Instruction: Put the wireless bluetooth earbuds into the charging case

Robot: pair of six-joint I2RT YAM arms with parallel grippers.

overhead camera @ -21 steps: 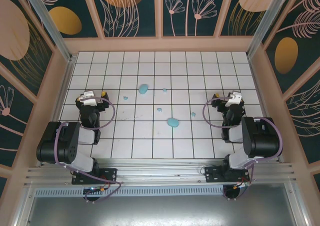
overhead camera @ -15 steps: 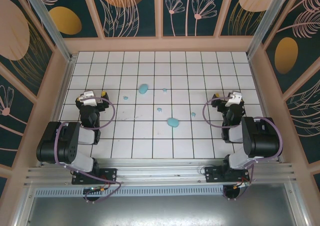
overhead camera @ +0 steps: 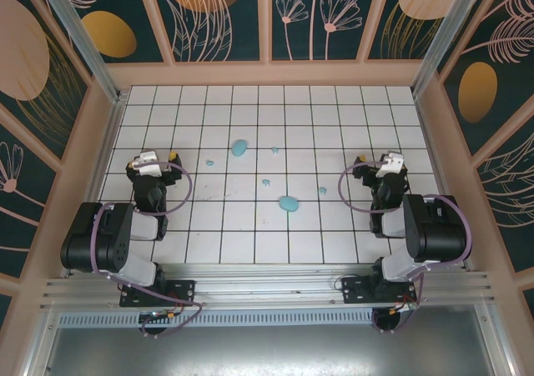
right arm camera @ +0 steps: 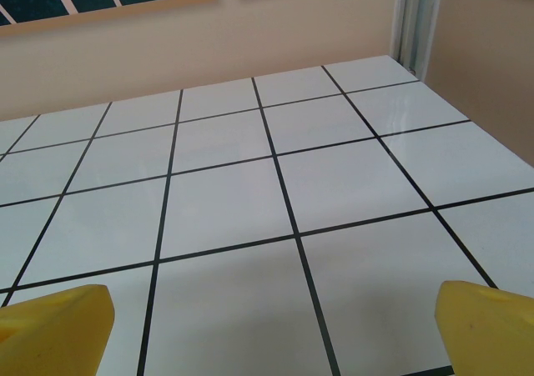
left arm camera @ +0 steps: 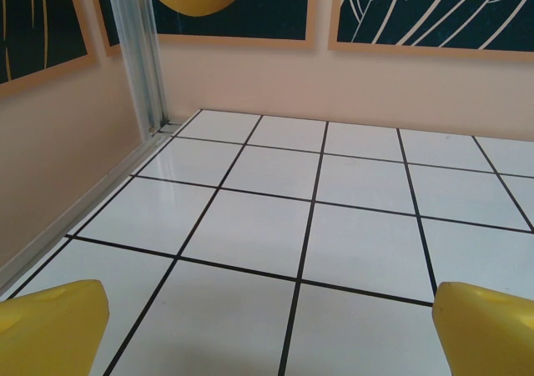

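Two light-blue oval charging cases lie mid-table in the top view, one (overhead camera: 239,147) farther back and one (overhead camera: 289,203) nearer. Several tiny light-blue wireless bluetooth earbuds lie loose on the tiles around them: one (overhead camera: 209,162) to the left, one (overhead camera: 274,150) at the back, one (overhead camera: 266,182) between the cases, one (overhead camera: 322,191) to the right. My left gripper (overhead camera: 155,154) rests at the left side, open and holding nothing. My right gripper (overhead camera: 380,158) rests at the right, also open. In each wrist view the yellow fingertips (left arm camera: 52,324) (right arm camera: 50,324) stand wide apart over bare tiles.
White tiles (overhead camera: 334,117) with black grout cover the table, bounded by peach walls (overhead camera: 267,72) at the back and sides. An aluminium post (left arm camera: 142,55) stands in the back left corner. The arm bases sit on the rail (overhead camera: 267,288) at the near edge.
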